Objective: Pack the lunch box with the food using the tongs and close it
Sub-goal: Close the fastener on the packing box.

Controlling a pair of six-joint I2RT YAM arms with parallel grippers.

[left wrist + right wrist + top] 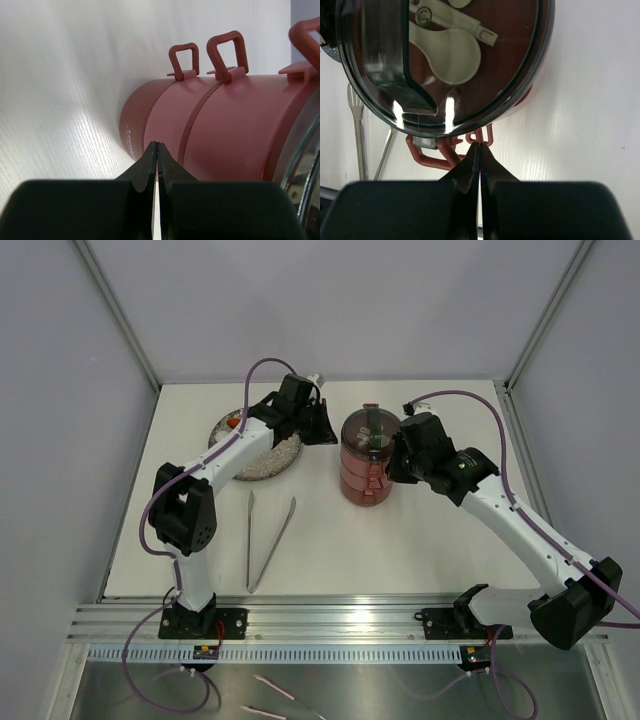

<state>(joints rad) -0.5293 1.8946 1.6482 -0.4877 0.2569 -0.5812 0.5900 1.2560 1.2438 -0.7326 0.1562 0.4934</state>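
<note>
Red and tall, the lunch box [362, 480] could tip over if we bump it, because our claws sit right beside it, one on each side. Our left gripper [156, 146] and right gripper [480, 146] are pinched together and hold nothing. The box stands in the middle of the table [400, 550], tiers stacked, small loops [227, 52] on its side, a see-through lid [515, 60] on top. The tongs [249, 540] lie apart from it, near us.
</note>
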